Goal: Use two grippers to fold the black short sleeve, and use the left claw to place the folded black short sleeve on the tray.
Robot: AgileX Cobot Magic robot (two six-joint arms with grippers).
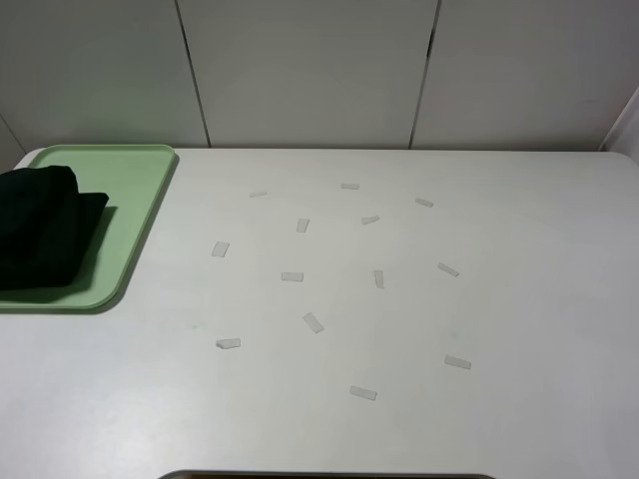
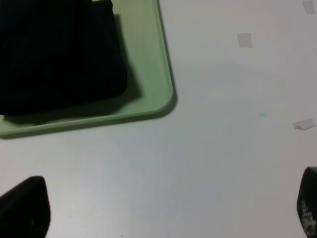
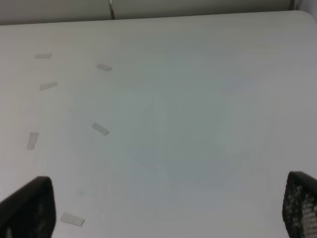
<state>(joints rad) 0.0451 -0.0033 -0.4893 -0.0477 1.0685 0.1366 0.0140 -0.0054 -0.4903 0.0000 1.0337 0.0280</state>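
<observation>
1. The black short sleeve is folded into a dark bundle. It lies on the green tray.
2. The tray sits at the far left end of the white counter. Part of the tray runs off the edge of the high view.
3. In the left wrist view the folded shirt fills most of the tray. One rounded corner of the tray points toward the bare counter.
4. The left end effector is over the bare counter beside the tray. It does not touch the tray or the shirt. Its two fingers are far apart and hold nothing.
5. The right end effector is well away from the tray, over the counter. Its fingers are far apart too, with nothing between them.
6. Small white tape scraps are spread over the counter, away from the tray.
</observation>
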